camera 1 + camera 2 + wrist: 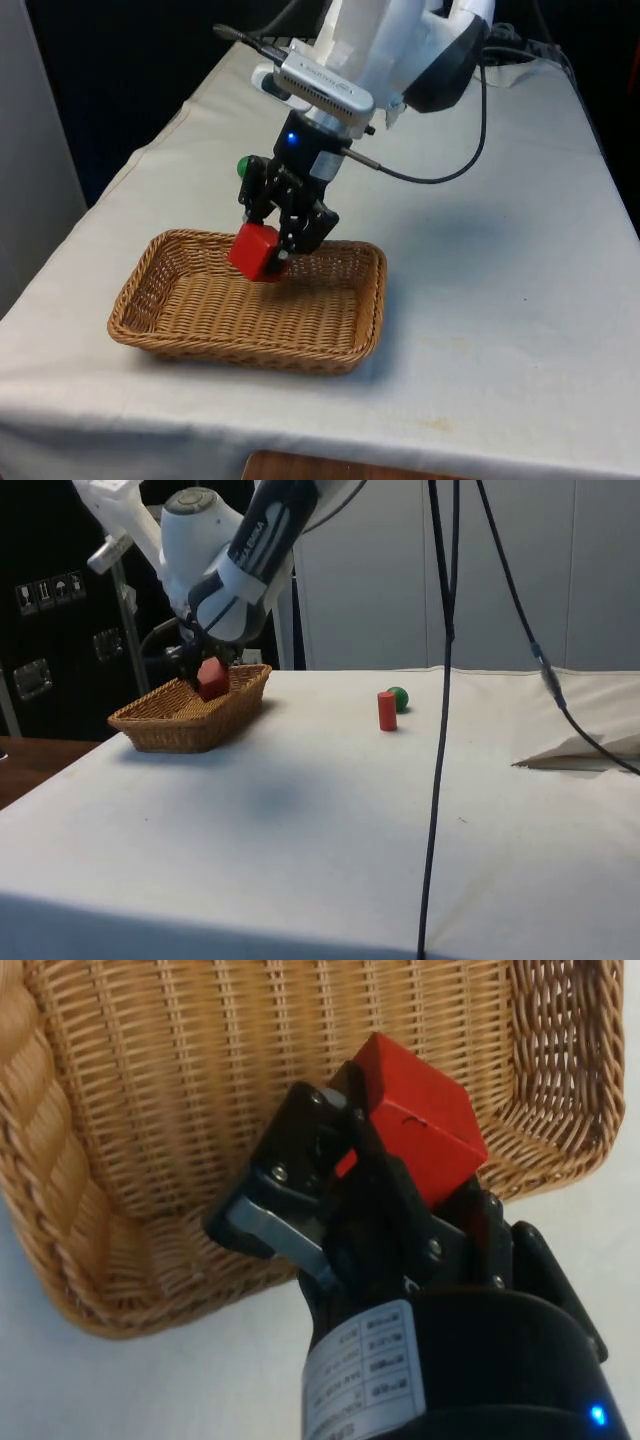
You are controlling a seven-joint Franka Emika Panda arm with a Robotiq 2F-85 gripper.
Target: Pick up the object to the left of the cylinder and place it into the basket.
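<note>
The pincer (268,252) is squeezed shut on the red block (254,251), holding it just above the basket (150,300) in the middle left of the front view. The picking up is done. Letting go into the basket is left.

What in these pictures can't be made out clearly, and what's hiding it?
- Red cube: its far faces, covered by the tool in the front view.
- Green ball: mostly behind the tool in the front view; partly behind the red cylinder in the side view.
- Basket: its floor, hidden by its own wall in the side view.
</note>
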